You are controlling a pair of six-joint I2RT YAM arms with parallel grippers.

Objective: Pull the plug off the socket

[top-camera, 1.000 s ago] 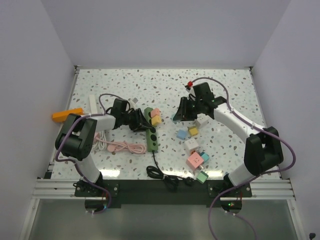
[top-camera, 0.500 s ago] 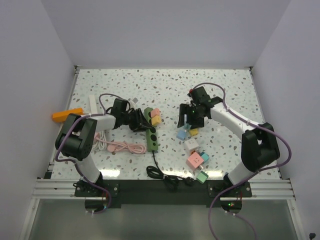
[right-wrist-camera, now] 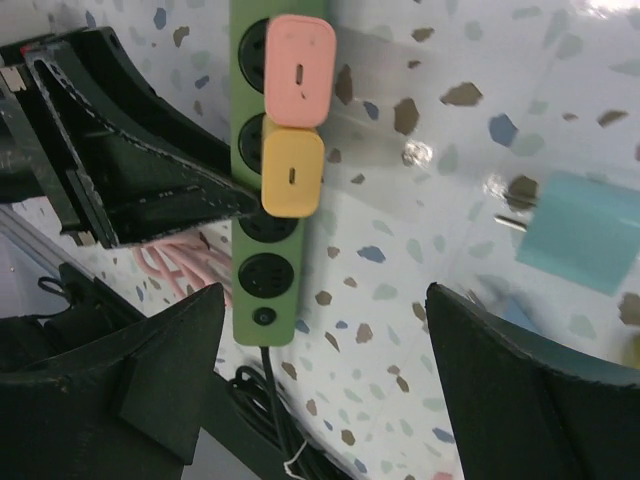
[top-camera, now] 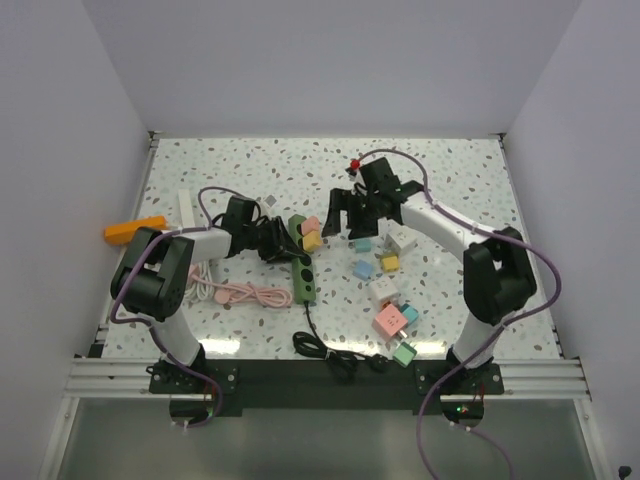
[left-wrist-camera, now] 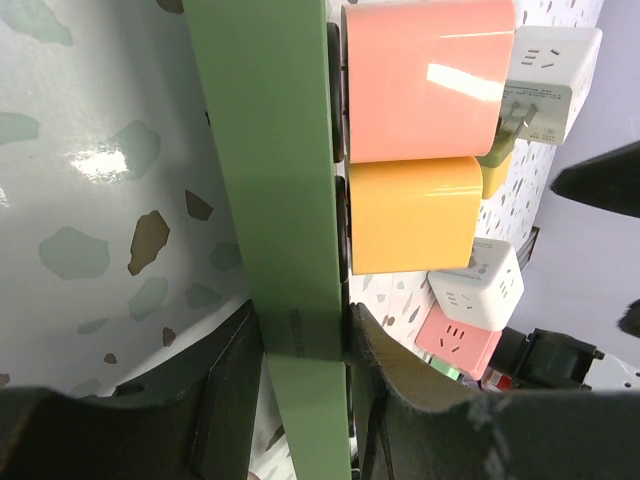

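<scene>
Terrazzo table (top-camera: 450, 170): left fingers (top-camera: 278, 243) clamp green strip (left-wrist-camera: 275, 170); right fingers (top-camera: 344, 215) wide open beside plugs (right-wrist-camera: 299, 70).

green power strip (left-wrist-camera: 270, 150) ends cropped, blue plug (right-wrist-camera: 585, 235) cut by edge

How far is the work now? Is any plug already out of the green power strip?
Done: the left gripper clamps the green power strip, bracing it. In hand: the right gripper hangs open near the plugs, touching neither. Left: the pink plug and the yellow plug both sit in their sockets, but the teal plug is already pulled out.
</scene>
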